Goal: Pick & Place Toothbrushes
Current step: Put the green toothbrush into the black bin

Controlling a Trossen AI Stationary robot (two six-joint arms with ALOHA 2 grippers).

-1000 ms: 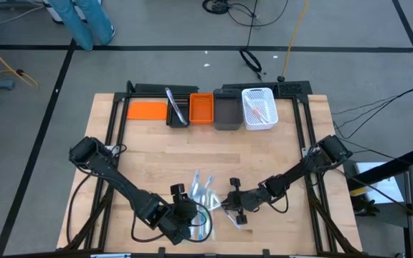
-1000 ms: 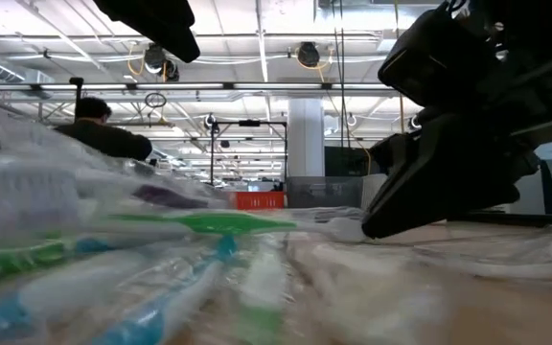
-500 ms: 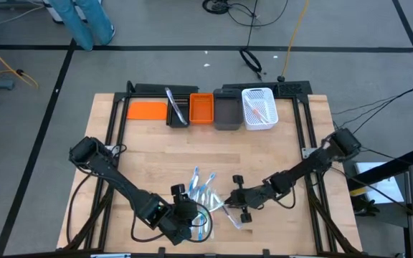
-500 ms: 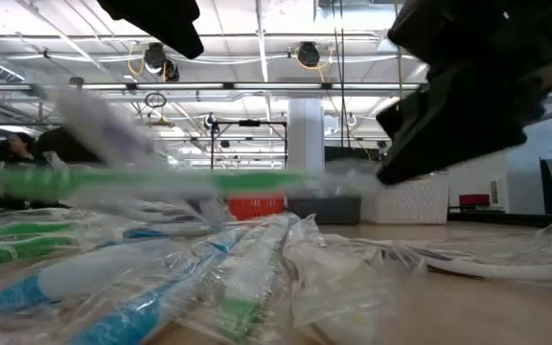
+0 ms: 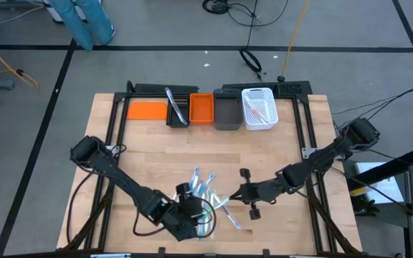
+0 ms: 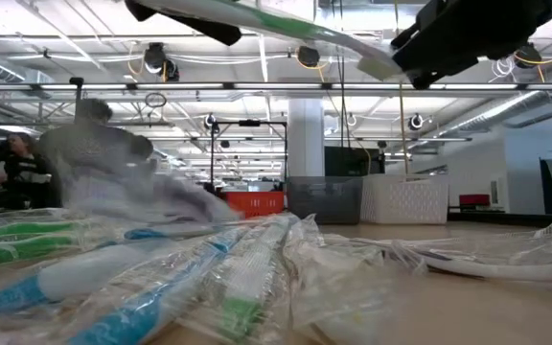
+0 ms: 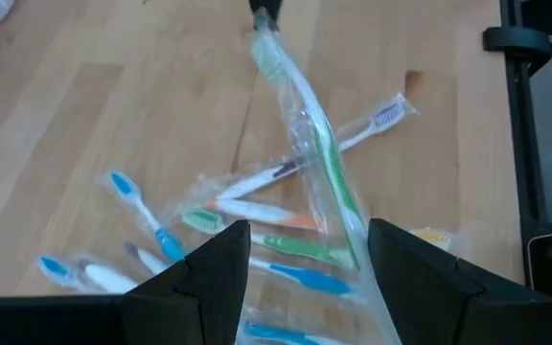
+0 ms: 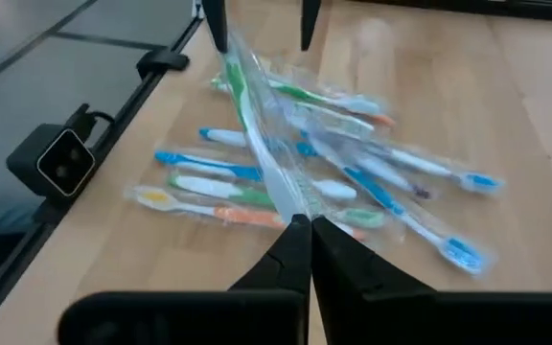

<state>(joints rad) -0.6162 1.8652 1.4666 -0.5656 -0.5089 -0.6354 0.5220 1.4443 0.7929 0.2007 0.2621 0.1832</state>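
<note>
Several wrapped toothbrushes, blue, green and white, lie in a pile (image 5: 208,199) on the wooden table near its near edge; the pile (image 8: 353,172) also shows in the right wrist view. One green toothbrush in a clear wrapper (image 7: 322,163) is up in the air between the two grippers, and in the low view this green toothbrush (image 6: 286,24) is high above the pile. My right gripper (image 8: 302,222) is shut on one end of it. My left gripper (image 7: 310,251) is open, with one finger on either side of the other end. My right gripper pinches the wrapper end (image 8: 290,196) of the green toothbrush between its two fingertips, coming roughly level from the table's right side. The toothbrush is lifted clear of the pile and lies nearly level. My left gripper's fingers (image 7: 405,273) flank the other end; I cannot tell whether they touch the wrapper.
Along the far edge stand an orange lid (image 5: 146,110), a black bin (image 5: 179,107), an orange bin (image 5: 201,109), a grey bin (image 5: 226,113) and a white basket (image 5: 259,109) with toothbrushes in it. Bare wood lies between the pile and the bins.
My right gripper has moved up and toward the table's right edge, still shut. The green wrapped toothbrush has gone from lying on the pile to lifted clear of it, high above the table. The rest of the pile has stayed on the table.
</note>
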